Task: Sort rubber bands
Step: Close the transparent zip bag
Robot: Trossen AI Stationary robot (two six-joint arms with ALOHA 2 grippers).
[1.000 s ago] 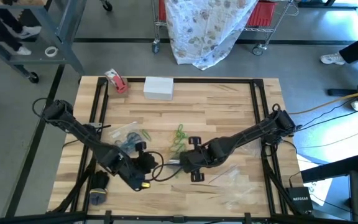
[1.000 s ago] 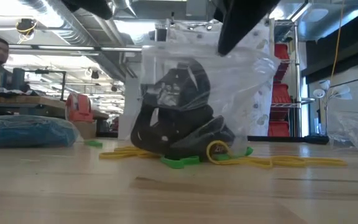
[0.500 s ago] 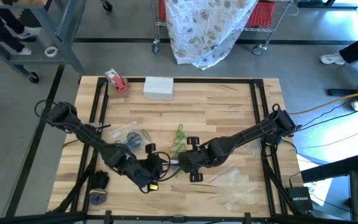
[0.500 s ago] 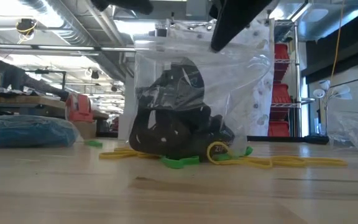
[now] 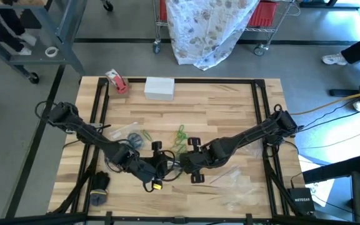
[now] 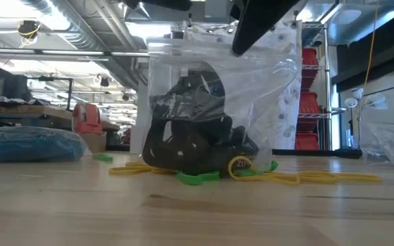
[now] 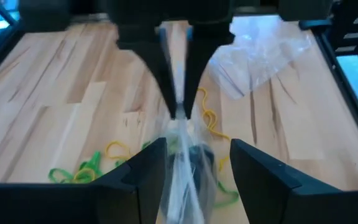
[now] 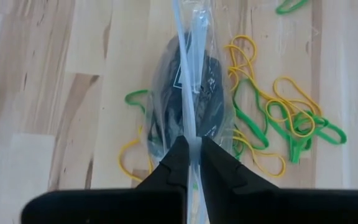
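Rubber bands (image 8: 191, 93), black ones, sit bunched inside a clear bag (image 6: 217, 102) hanging upright; right jaws (image 8: 191, 163) pinch its top edge. Left jaws (image 7: 191, 165) spread either side of the same bag, just beside the right ones, not holding. Loose yellow and green bands (image 8: 278, 118) lie on the counter (image 5: 217, 106) under and beside the bag, nearest the right arm.

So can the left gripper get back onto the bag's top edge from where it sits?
Probably yes. The left gripper is open with the clear bag standing between its fingers, nothing else between. The right gripper is shut on the bag's top edge, holding it upright.
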